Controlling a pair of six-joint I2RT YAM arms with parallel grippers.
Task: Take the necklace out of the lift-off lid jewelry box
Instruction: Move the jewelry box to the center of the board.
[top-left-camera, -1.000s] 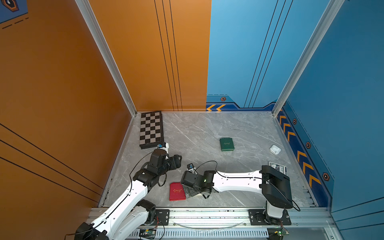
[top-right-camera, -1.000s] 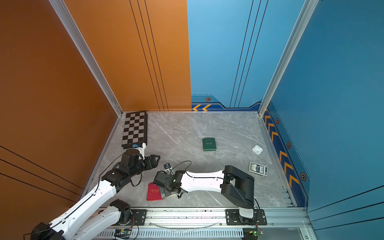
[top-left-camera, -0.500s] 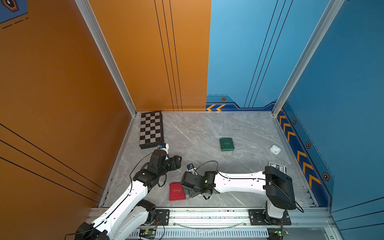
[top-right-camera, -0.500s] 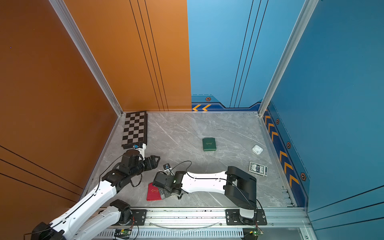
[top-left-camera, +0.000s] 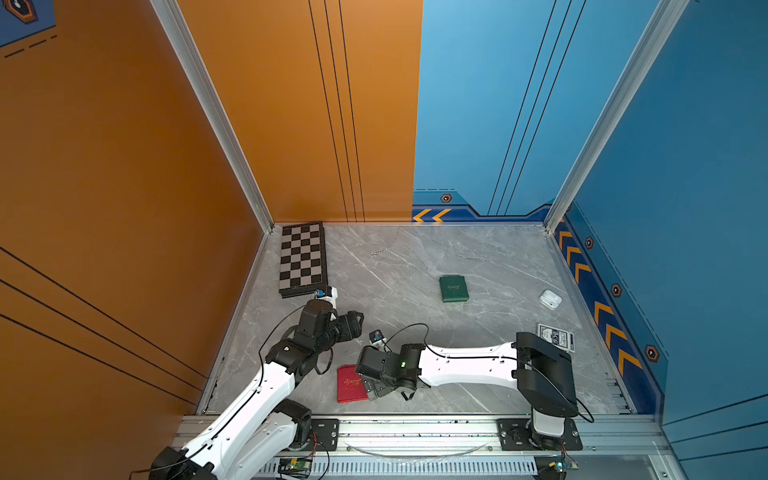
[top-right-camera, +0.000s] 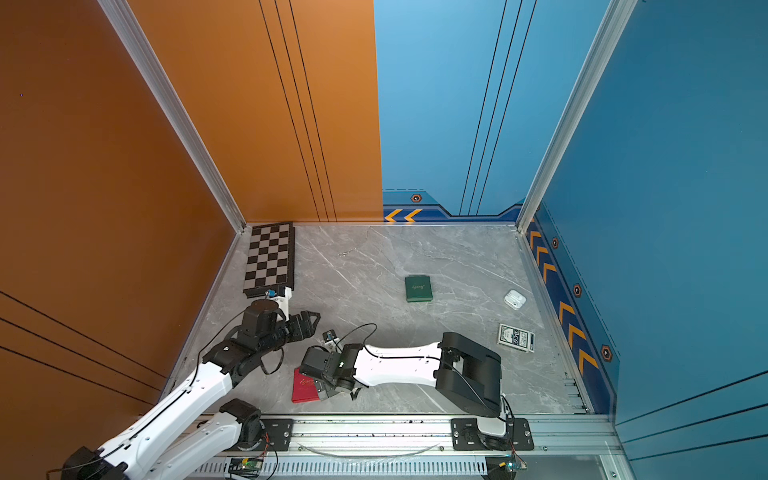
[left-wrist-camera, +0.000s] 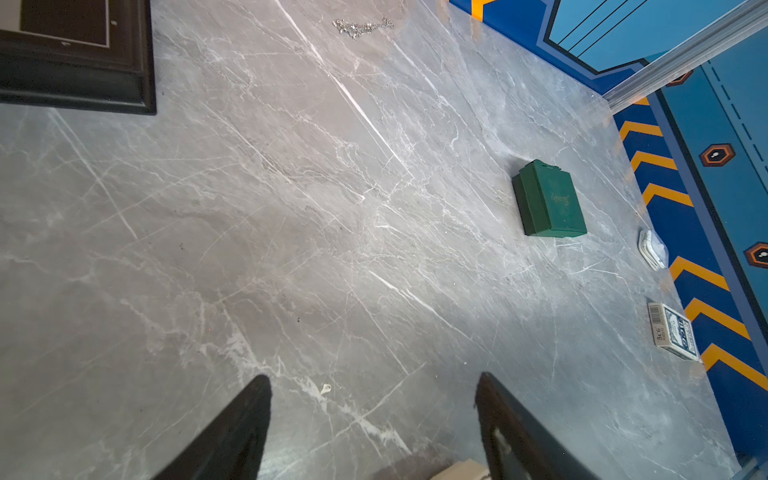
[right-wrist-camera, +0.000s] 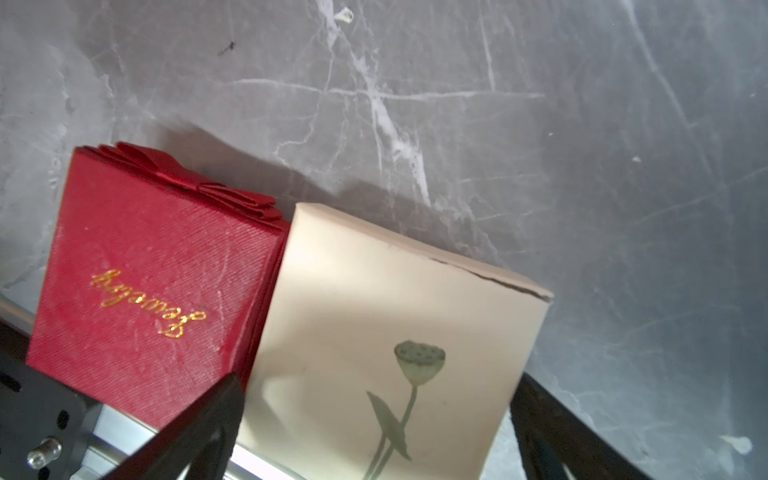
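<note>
Both grippers open; necklace (top-left-camera: 378, 252) loose on the table (top-left-camera: 478, 266).
In a top view I see the necklace near frame centre, the left gripper (top-left-camera: 357, 322) below it, spread and empty. At lower centre the right gripper (top-left-camera: 374, 390) stands wide astride a cream box (right-wrist-camera: 395, 291) touching a red box (top-left-camera: 351, 383); I cannot tell whether its fingers press it.

Left arm (top-left-camera: 266, 386) raised and bent at the elbow, wrist tilted obliquely downward, left gripper (top-left-camera: 355, 324) pointing inward with jaws well apart. Right arm (top-left-camera: 465, 365) folded low and stretched sideways toward it, right gripper (top-left-camera: 374, 390) tipped downward, jaws spread wide apart.
</note>
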